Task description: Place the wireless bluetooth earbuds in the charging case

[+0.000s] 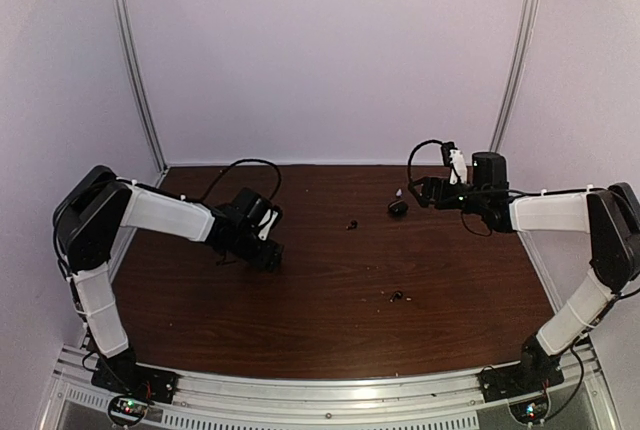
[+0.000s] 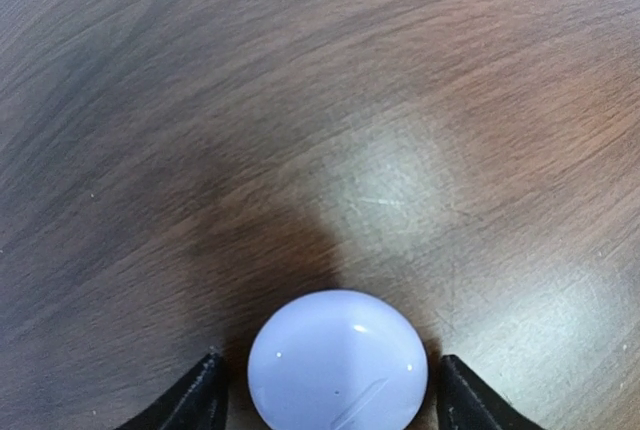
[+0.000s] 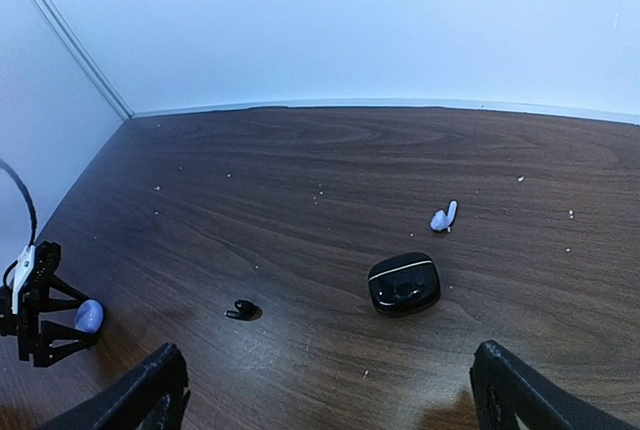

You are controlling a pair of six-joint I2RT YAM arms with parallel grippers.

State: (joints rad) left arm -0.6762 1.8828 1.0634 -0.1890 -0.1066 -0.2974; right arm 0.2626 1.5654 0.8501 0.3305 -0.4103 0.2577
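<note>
Your left gripper (image 2: 327,396) straddles the lilac charging case (image 2: 338,350), jaws a sliver off either side and not yet gripping. I judge this the case-grasp step. The case is a smooth, glossy dome and likely slippery, so close centred and gently. Your right gripper (image 3: 325,390) hangs wide and empty near the black charging case (image 3: 404,283), a shiny rounded pebble. On the matt wood-grain worktop (image 3: 300,150), a lilac-white earbud (image 3: 443,217) lies just beyond that case. A black earbud (image 3: 240,310) lies between it and the left gripper.

White-sleeved black arms (image 1: 165,215), looping black cables (image 1: 240,164)
</note>
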